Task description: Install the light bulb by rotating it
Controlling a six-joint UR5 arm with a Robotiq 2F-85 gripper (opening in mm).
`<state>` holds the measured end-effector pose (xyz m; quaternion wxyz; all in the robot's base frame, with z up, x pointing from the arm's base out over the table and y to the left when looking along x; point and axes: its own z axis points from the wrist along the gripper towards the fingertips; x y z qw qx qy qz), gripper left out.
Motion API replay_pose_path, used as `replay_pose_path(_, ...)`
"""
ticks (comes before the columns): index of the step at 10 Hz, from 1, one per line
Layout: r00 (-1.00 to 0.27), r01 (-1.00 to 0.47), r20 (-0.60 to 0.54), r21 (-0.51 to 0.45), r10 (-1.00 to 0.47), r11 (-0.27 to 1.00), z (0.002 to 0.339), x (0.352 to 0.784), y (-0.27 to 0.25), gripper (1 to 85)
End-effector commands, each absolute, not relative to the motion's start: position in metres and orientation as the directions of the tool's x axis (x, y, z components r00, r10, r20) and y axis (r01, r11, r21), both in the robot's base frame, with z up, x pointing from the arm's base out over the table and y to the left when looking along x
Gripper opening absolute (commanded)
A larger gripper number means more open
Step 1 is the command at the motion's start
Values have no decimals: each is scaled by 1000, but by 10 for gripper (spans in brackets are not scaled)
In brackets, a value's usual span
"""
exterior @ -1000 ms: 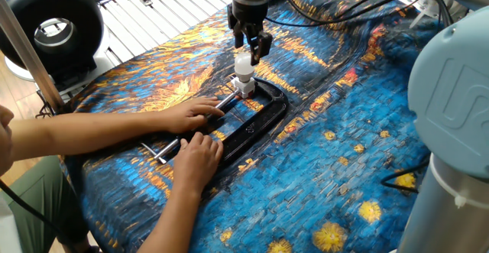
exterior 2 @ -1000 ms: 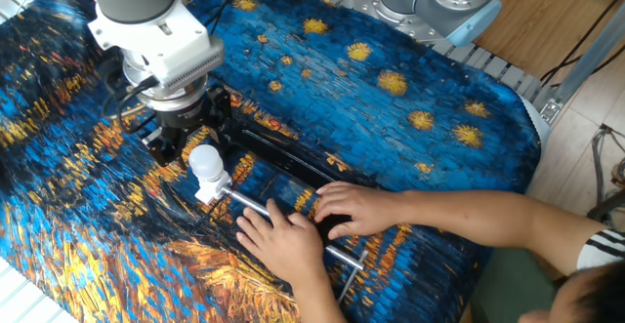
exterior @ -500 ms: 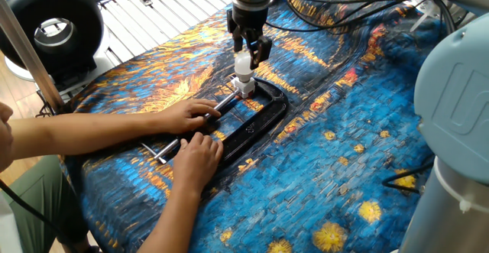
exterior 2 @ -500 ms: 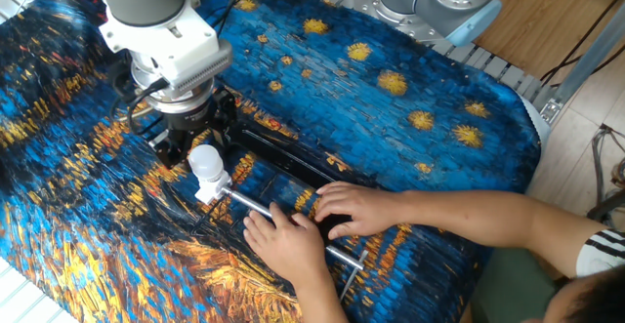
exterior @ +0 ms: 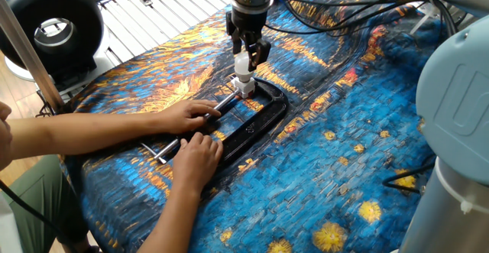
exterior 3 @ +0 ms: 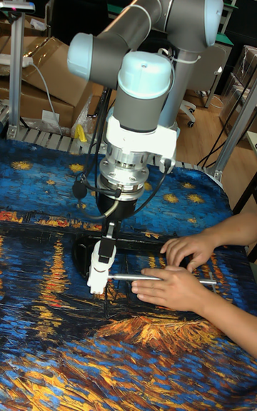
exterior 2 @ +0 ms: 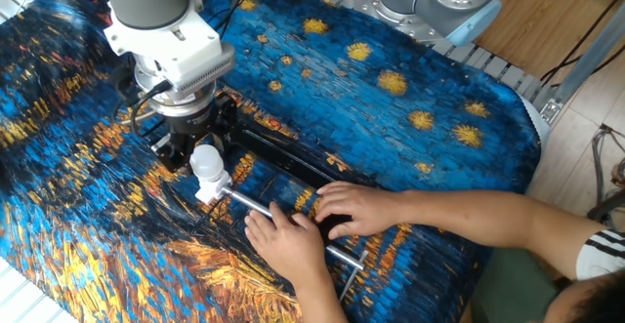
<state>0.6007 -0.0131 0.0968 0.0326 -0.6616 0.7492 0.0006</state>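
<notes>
The small white light bulb (exterior: 243, 65) stands upright in its white socket base (exterior: 245, 85), which is held in the black C-clamp (exterior: 260, 120). My gripper (exterior: 250, 52) hangs straight down over the bulb. Its dark fingers (exterior: 262, 53) stand apart on either side of the bulb's top, and I see no squeeze on it. From the other side, the bulb (exterior 2: 206, 161) shows in front of the gripper (exterior 2: 200, 143), above the socket (exterior 2: 214, 186) and the clamp (exterior 2: 285, 158). In the tall view the gripper (exterior 3: 111, 230) is just above the bulb (exterior 3: 106, 250).
One of a person's hands (exterior: 192, 116) (exterior: 197, 157) rests on the clamp's silver screw bar (exterior 2: 256, 206), a little way from the socket, and the other on the clamp's black frame. A starry blue and orange cloth (exterior: 328, 169) covers the table. A black ring light (exterior: 47, 25) stands at the far left, and cables (exterior: 336, 8) trail behind the arm.
My gripper has shifted a little toward the bulb and lowered over its top. The bulb, the clamp and the person's hands have stayed in place.
</notes>
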Motion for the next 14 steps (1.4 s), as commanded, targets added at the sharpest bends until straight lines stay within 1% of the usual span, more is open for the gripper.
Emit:
replay_pose_path(1,-127,-990,-55,-52,-990,130,95,603,-15,587)
replay_pose_path(5,-125,-992,-23,-33,-992,125,94,597,-22,570)
replay_pose_path(9,-135,-991,-41,-9,-990,136,92,593,-17,570)
replay_pose_path(14,-135,-991,-48,-5,-990,136,93,595,-12,570)
